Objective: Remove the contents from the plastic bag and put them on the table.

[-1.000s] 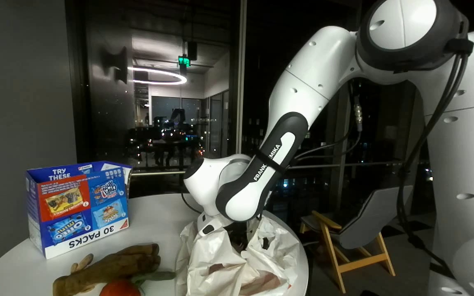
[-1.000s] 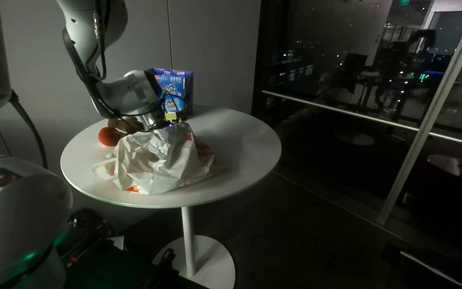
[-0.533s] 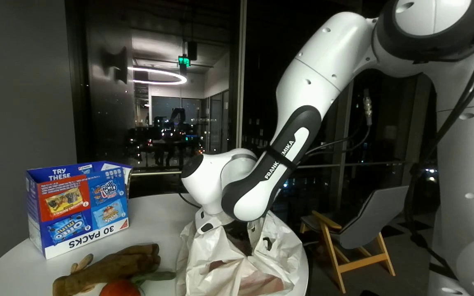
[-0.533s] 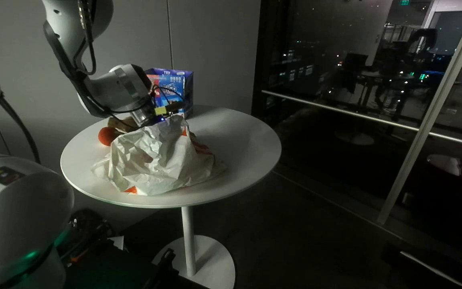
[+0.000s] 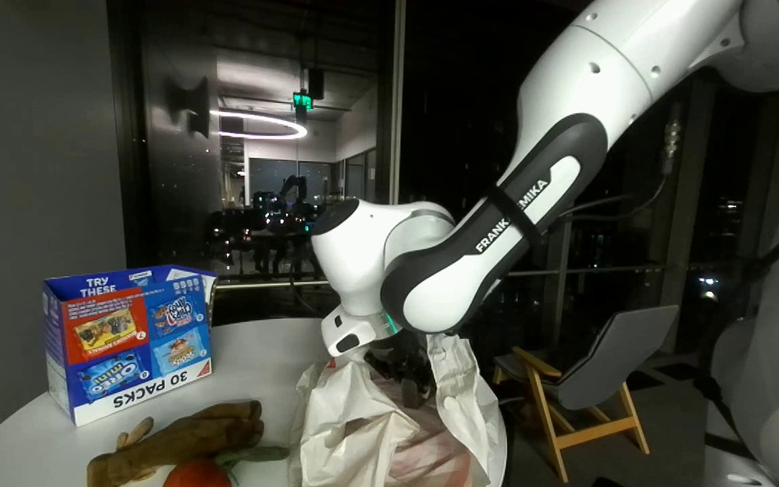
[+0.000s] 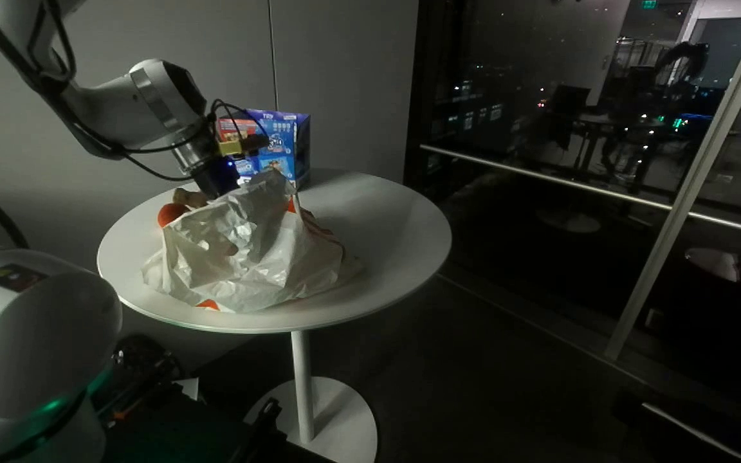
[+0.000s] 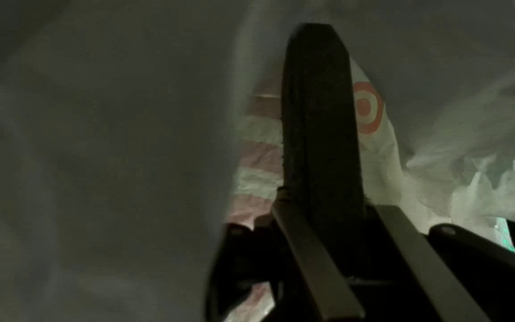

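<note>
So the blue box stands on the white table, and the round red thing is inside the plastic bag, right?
Not quite: the round red thing isn't inside the plastic bag; it lies outside, on the white table, as both exterior views show. The blue box does stand on that table.

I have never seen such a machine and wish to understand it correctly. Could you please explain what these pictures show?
This is one robot arm; its hand is a two-finger gripper. Two views look at the scene from outside; the dark close-up is taken from the arm's wrist. On the round white table are a crumpled plastic bag, a long brown item, a round red item, a thin green item and a blue printed box. The gripper, at the bag, appears closed on a dark long item; what that is, I cannot tell.
</note>
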